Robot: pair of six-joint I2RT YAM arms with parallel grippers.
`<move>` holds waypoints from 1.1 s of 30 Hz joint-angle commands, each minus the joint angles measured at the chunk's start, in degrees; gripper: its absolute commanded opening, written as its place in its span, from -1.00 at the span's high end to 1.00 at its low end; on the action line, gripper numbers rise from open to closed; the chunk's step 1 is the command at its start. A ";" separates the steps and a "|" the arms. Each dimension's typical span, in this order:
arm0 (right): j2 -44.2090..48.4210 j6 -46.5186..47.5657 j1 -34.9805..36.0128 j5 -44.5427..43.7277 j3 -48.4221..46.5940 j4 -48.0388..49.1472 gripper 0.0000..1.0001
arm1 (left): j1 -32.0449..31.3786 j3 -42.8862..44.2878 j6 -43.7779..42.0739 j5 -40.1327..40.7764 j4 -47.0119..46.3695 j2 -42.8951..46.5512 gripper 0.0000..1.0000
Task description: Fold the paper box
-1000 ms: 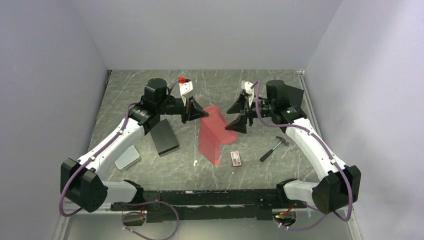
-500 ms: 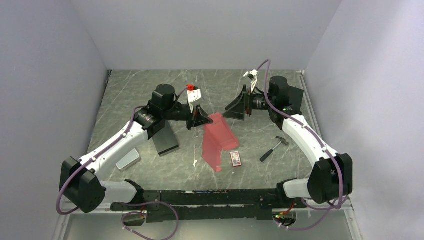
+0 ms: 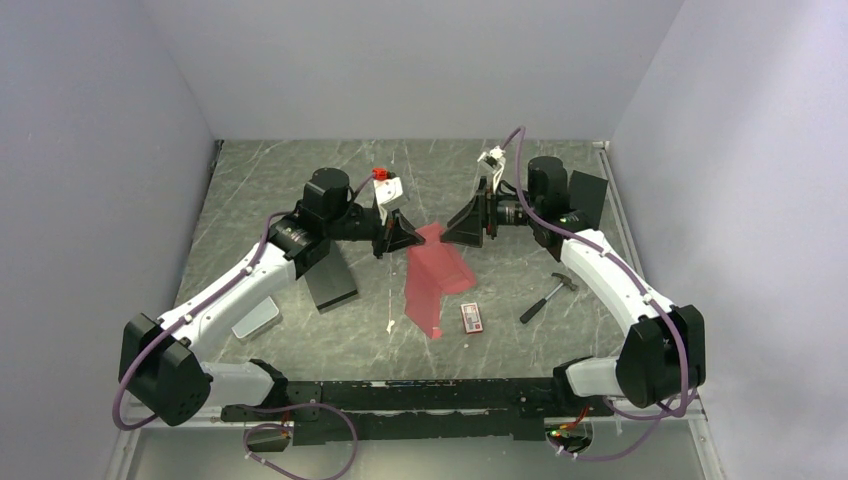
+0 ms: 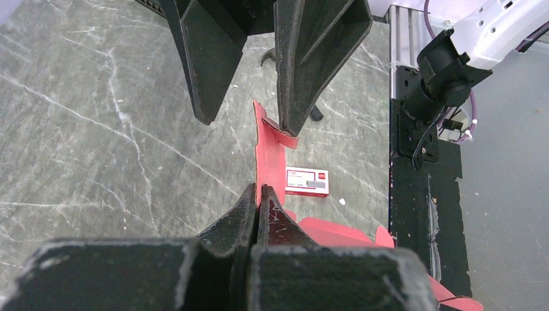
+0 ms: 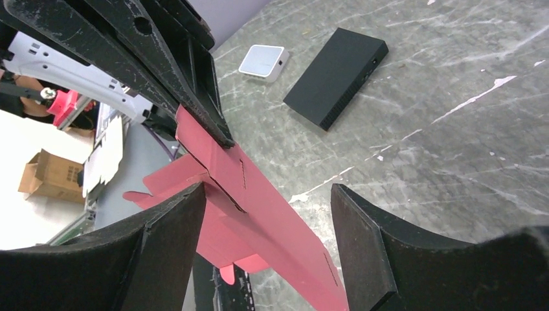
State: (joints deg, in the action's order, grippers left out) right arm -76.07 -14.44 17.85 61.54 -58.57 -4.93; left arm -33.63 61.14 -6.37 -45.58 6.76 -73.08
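Note:
The paper box (image 3: 436, 276) is a red-pink die-cut sheet, partly folded, lifted at its far end with its near end also up in the air. My left gripper (image 3: 408, 237) is shut on the sheet's upper left edge; in the left wrist view its tips (image 4: 259, 195) pinch a thin red panel (image 4: 267, 155). My right gripper (image 3: 455, 230) faces it from the right, open. In the right wrist view the red sheet (image 5: 278, 214) runs between its fingers (image 5: 267, 223), close against the left finger and apart from the right one.
A black flat box (image 3: 328, 280) and a small pale case (image 3: 255, 315) lie left of the sheet. A red-and-white packet (image 3: 471, 317) and a hammer (image 3: 548, 296) lie to the right. A white scrap (image 3: 390, 325) sits near the front.
The left gripper carried the sheet's edge a little way and stopped. The right gripper turned at the sheet's top, its jaws narrowing a little. The sheet lies flatter.

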 commanded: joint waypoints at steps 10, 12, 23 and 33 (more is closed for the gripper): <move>1.37 1.19 0.57 -1.02 -3.70 -0.22 -0.57 | -0.56 2.17 -1.57 -0.91 0.30 -0.19 1.00; 1.13 1.48 0.51 -1.65 -4.00 -0.89 -0.57 | -0.56 2.45 -1.23 -1.01 0.11 -0.51 1.00; 6.83 27.15 1.25 -4.95 -7.36 -17.76 -0.67 | -0.56 4.37 8.00 5.70 3.65 -2.70 1.00; 8.78 43.22 8.75 -23.05 4.15 -12.58 -0.53 | -0.48 -1.46 18.25 10.21 -2.75 -0.45 1.00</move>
State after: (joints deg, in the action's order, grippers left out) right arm -66.89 20.60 24.67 48.69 -58.83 -21.15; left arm -34.00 60.88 6.98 -37.50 7.88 -75.83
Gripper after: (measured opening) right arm 0.796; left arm 0.014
